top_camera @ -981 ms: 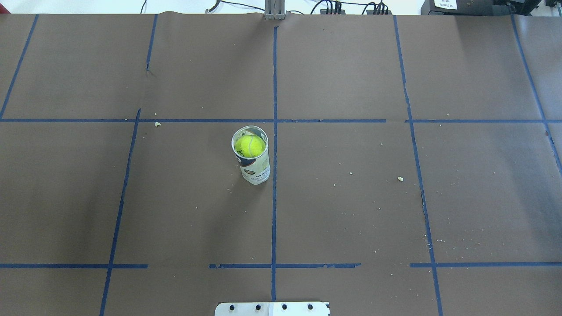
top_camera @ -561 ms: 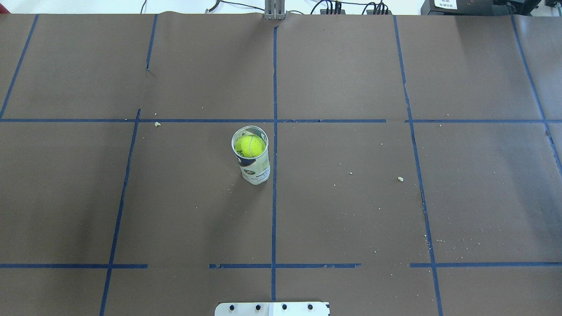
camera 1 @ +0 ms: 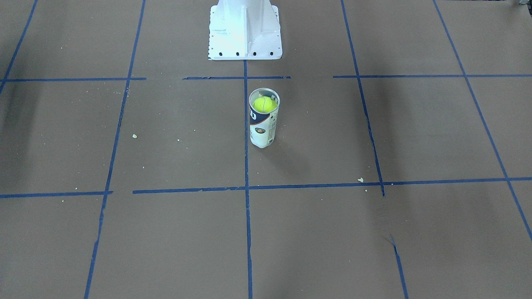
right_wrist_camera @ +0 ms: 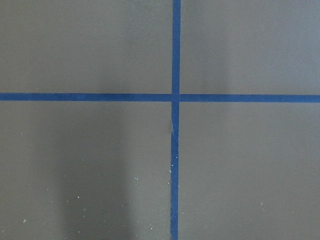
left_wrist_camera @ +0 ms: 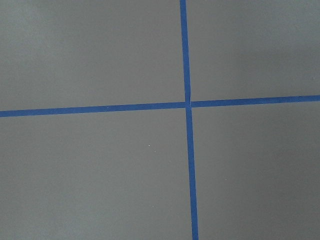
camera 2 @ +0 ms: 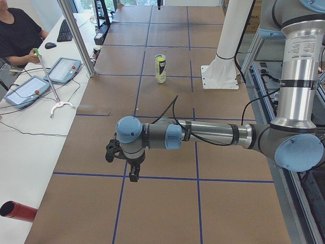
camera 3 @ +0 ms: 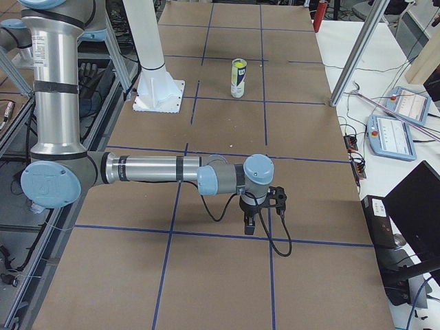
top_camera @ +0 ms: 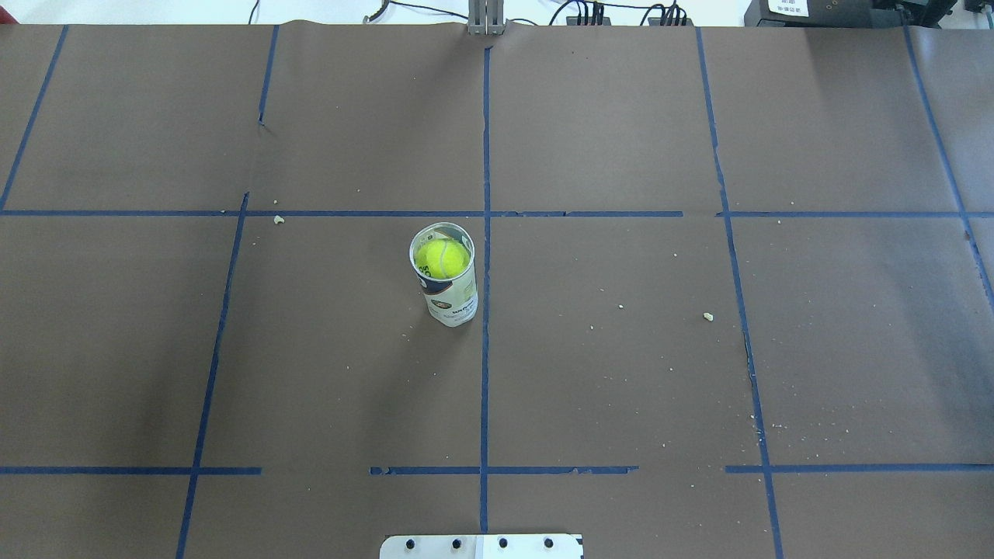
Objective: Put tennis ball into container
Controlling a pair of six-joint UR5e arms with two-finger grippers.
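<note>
So the biggest thing here is the counter [top_camera: 621,116], covered in matte brown paper and split into a grid with blue tape. Both UR5e arms are stretched out low and flat over it. The left arm [camera 2: 203,134] is out toward the counter's left end and the right arm [camera 3: 158,168] toward its right end, silver tubes with pale blue joint caps. The left end effector [camera 2: 133,177] and the right end effector [camera 3: 249,227] both point down at the paper. They only show up small in the side views, so I honestly can't tell whether either one is spread or closed. Nothing visible in them. The wrist cams just see brown paper and a tape crossing.

At the robot-side edge sits the white metal pedestal [camera 1: 244,29], flared at the base with a row of dark bolt holes.

The container [top_camera: 452,299] stands upright about mid-counter, just to the left of the centre tape line and well away from both arms. It's a clear plastic cylinder with a silvery rim and a white and navy label. The big white letters are cut off by the curve and the small print is too tiny to read.

The tennis ball [top_camera: 441,258] is inside it, fuzzy yellow-green with a pale seam, sitting up near the open top.

A few pale crumbs [top_camera: 708,316] lie scattered on the paper.
</note>
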